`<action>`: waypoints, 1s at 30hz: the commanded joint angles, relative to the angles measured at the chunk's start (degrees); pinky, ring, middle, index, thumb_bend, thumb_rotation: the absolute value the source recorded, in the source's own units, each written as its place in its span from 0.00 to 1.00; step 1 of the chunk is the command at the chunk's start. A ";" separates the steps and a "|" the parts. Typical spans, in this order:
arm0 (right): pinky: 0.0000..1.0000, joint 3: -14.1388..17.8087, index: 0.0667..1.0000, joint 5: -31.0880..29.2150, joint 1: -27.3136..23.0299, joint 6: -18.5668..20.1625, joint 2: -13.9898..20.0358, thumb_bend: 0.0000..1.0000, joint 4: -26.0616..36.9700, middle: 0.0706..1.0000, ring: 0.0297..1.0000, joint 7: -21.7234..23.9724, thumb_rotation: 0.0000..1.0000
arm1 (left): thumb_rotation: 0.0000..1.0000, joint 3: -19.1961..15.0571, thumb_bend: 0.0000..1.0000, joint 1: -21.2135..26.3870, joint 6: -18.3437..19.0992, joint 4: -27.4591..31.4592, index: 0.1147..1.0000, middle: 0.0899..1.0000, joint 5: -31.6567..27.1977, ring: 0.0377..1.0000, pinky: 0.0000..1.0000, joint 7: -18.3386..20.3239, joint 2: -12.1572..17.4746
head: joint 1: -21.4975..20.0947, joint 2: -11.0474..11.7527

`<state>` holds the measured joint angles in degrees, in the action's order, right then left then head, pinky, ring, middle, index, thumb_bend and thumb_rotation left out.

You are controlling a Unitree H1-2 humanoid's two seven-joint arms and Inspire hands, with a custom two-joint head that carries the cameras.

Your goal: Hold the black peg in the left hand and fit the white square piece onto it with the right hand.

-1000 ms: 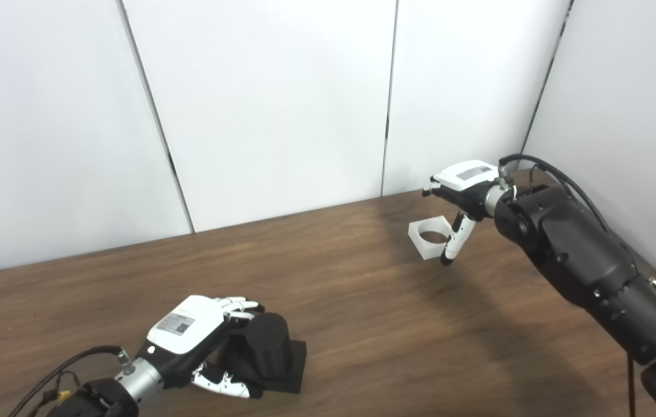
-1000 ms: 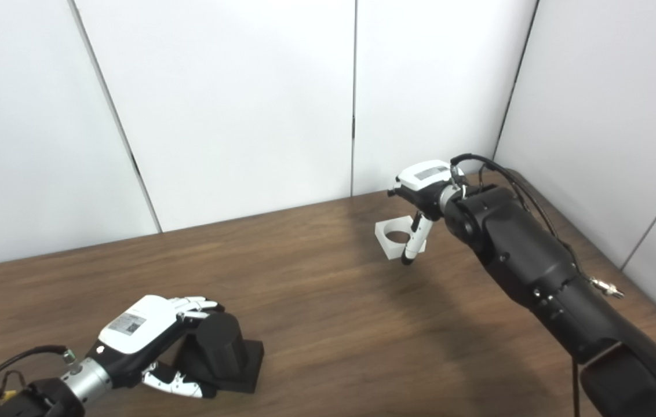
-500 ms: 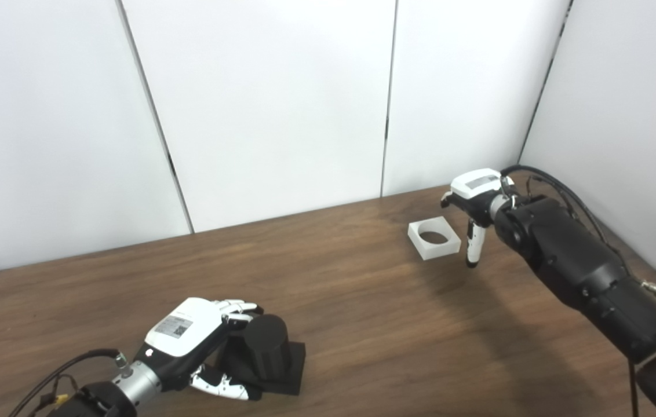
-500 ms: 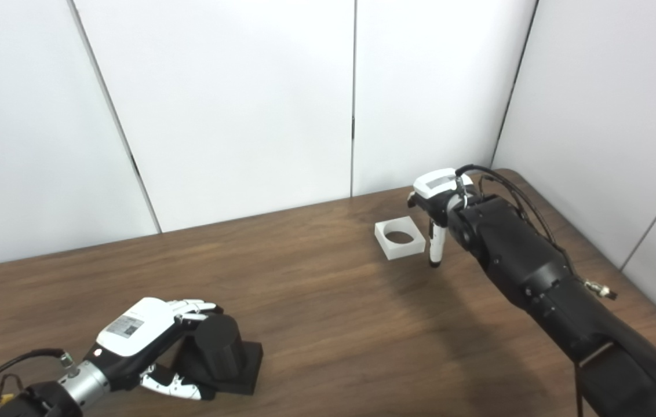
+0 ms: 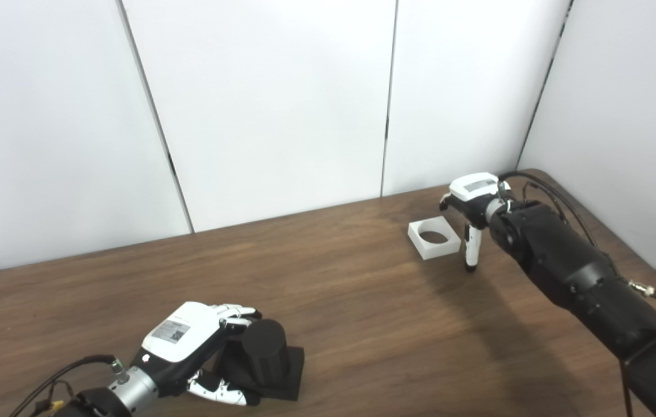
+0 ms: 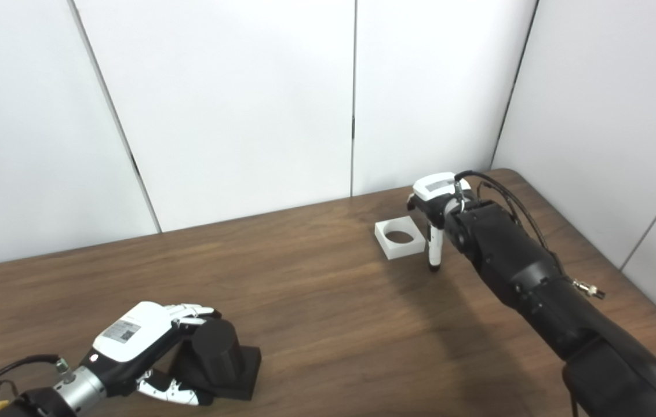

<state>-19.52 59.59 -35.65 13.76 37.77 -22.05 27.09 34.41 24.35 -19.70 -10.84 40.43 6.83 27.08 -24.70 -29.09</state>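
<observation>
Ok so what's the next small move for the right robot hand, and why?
Probably move the right robot hand left, toward the white square piece: it sits beside the piece, holding nothing, while the left robot hand already wraps the black peg.

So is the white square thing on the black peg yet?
No. The white square piece lies flat on the table, its hole empty, far from the black peg in the left hand.
</observation>
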 commanded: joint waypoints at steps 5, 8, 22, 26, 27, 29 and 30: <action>0.82 -1.43 0.83 -0.59 -3.80 -0.11 -0.54 0.90 -1.34 0.90 0.90 -1.38 0.20 | 0.06 2.48 0.52 -3.68 0.98 -0.31 0.42 0.83 4.02 0.84 0.77 6.41 2.55 | 0.18 -0.29; 0.82 -2.05 0.83 -0.92 -4.42 -0.31 -0.97 0.90 -1.67 0.90 0.90 -1.33 0.19 | 0.06 2.48 0.52 -3.81 1.30 0.10 0.42 0.83 4.09 0.85 0.76 6.58 2.56 | 0.36 -0.53; 0.84 -6.13 0.79 -1.37 -6.58 -2.17 -3.10 0.90 -0.27 0.90 0.90 1.09 0.18 | 0.06 2.60 0.52 -3.90 2.30 0.57 0.42 0.84 4.26 0.85 0.77 7.32 2.62 | 0.82 -1.50; 0.84 -6.68 0.76 -1.68 -6.96 -3.04 -3.60 0.90 0.24 0.90 0.90 1.78 0.18 | 0.06 2.45 0.52 -3.94 2.18 0.35 0.42 0.84 4.16 0.85 0.77 6.89 2.47 | 1.06 -1.67; 0.84 -6.73 0.75 -1.65 -7.08 -2.93 -3.84 0.90 0.28 0.90 0.90 2.03 0.18 | 0.06 2.44 0.52 -3.92 2.13 0.22 0.42 0.84 4.18 0.85 0.77 6.78 2.45 | 1.06 -1.67; 0.85 -6.90 0.75 -1.44 -7.23 -2.75 -4.19 0.90 0.41 0.90 0.91 2.44 0.17 | 0.06 2.34 0.52 -3.93 2.03 0.00 0.42 0.84 4.00 0.84 0.77 6.61 2.41 | 1.06 -1.67; 0.85 -7.07 0.75 -1.28 -7.32 -2.81 -4.31 0.89 0.42 0.89 0.90 2.62 0.18 | 0.06 2.30 0.52 -3.92 1.97 -0.09 0.42 0.84 3.91 0.85 0.77 6.53 2.39 | 1.06 -1.67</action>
<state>-26.07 59.48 -40.34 12.48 34.50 -23.30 29.77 34.30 23.42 -17.39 -8.39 40.45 8.48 27.48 -23.64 -30.67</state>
